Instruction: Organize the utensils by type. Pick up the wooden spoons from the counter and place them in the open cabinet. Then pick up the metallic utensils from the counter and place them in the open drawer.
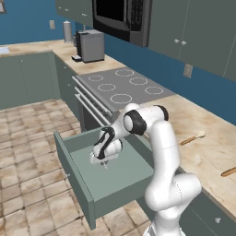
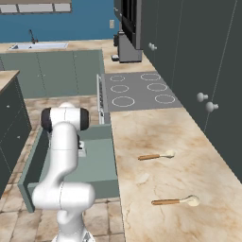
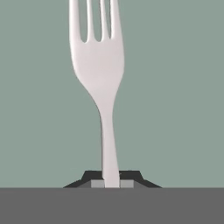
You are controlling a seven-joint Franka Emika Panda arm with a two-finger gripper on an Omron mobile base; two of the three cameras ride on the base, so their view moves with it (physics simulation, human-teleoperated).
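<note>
My gripper point(image 3: 111, 183) is shut on the handle of a whitish fork point(image 3: 98, 65), the metallic utensil, whose tines point away from the hand over the drawer's flat grey-green floor. In the left base view the gripper point(image 1: 102, 161) hangs low inside the open drawer point(image 1: 73, 170). Two wooden spoons lie apart on the beige counter point(image 2: 142, 132): one point(image 2: 156, 156) nearer the stove, the other point(image 2: 176, 201) nearer the camera. The left base view shows these same spoons as a whole one point(image 1: 192, 138) and a handle end point(image 1: 229, 172). The open cabinet is out of view.
A stove top point(image 1: 122, 87) lies beyond the drawer, with oven handles below it. Closed wall cabinets point(image 2: 203, 71) with round knobs hang over the counter. A microwave point(image 1: 122, 18) and a toaster-like box point(image 1: 90, 46) stand further back. Tiled floor spreads to the left.
</note>
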